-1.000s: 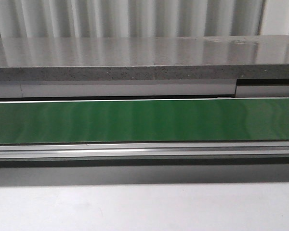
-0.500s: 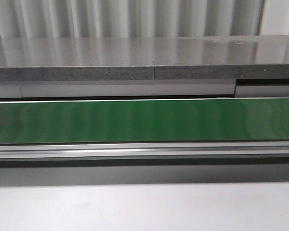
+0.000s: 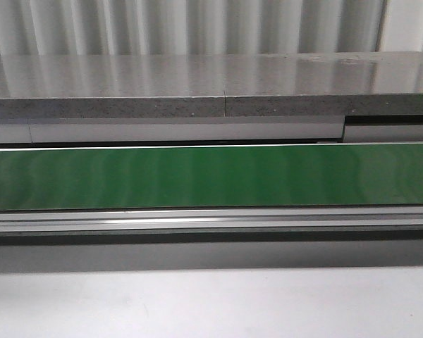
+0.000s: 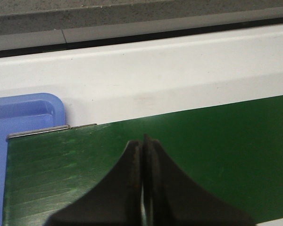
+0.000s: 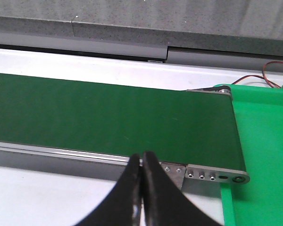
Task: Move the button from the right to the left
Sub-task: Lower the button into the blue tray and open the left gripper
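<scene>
The button is not in any view. My left gripper (image 4: 143, 141) is shut and empty, hovering over the left end of the green conveyor belt (image 4: 217, 150), near a blue tray (image 4: 19, 117). My right gripper (image 5: 142, 157) is shut and empty, held high above the table, short of the belt's near metal rail (image 5: 85, 155), close to the belt's (image 5: 108, 113) right end and a green tray (image 5: 264, 155). Neither gripper shows in the front view, where the belt (image 3: 211, 176) runs bare across the frame.
A grey stone-like ledge (image 3: 197, 88) runs behind the belt. A white table surface (image 3: 211, 303) lies in front of it. Red and black wires (image 5: 273, 77) lie behind the green tray. The belt's end roller (image 5: 212, 90) and bolted end plate (image 5: 212, 175) are at the right.
</scene>
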Controlling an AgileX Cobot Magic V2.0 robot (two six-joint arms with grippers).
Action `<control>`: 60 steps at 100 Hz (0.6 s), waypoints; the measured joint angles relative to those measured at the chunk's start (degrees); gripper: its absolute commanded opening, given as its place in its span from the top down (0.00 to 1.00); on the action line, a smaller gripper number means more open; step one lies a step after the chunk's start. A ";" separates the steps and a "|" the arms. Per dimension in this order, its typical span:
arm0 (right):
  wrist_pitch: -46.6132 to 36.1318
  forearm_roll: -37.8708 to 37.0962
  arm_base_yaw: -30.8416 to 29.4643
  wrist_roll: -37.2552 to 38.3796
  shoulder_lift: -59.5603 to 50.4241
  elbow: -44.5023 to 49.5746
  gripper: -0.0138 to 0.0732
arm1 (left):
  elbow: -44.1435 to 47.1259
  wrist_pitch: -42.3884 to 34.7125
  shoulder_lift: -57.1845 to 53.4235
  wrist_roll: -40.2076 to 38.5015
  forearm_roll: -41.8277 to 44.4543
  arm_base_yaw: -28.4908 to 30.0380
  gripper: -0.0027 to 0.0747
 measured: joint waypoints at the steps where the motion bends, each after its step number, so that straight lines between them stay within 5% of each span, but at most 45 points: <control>1: 0.00 0.00 0.00 0.00 0.00 0.00 0.92 | 0.29 -0.30 -0.60 0.00 -0.12 -0.01 0.99; 60: 0.00 0.00 0.00 0.00 0.00 0.00 0.92 | 23.96 -13.65 -27.66 0.00 -2.40 -0.47 0.99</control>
